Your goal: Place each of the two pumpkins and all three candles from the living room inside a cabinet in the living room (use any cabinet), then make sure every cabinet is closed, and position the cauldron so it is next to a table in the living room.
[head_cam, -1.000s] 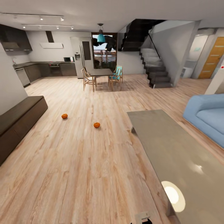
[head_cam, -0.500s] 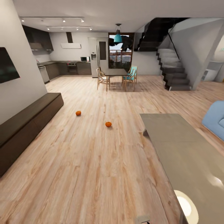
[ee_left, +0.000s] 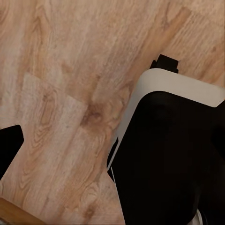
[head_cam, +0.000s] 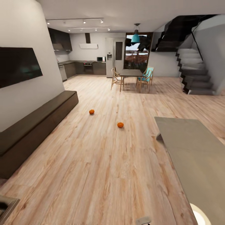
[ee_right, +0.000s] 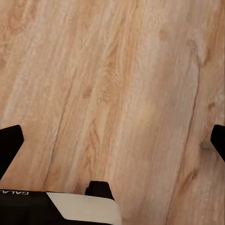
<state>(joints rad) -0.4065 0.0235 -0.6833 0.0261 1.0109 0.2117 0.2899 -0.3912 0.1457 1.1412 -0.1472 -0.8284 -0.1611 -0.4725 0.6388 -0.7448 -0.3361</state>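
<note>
Two small orange pumpkins lie on the wood floor in the head view, one nearer the cabinet and the other nearer the table. The long low dark-brown cabinet runs along the left wall with its fronts shut. The candles and the cauldron are out of view. My right gripper hangs open over bare floor, its black fingertips far apart. In the left wrist view, my left gripper is open and empty, one fingertip showing beside my black and white base.
A grey table fills the right foreground. A dark TV hangs above the cabinet. Farther back stand a dining table with chairs, the kitchen and stairs. Wide wood floor lies between cabinet and table.
The camera has turned left, so the whole picture has shifted right. The TV and more of the cabinet came in, the blue sofa went out. The pumpkins have not moved.
</note>
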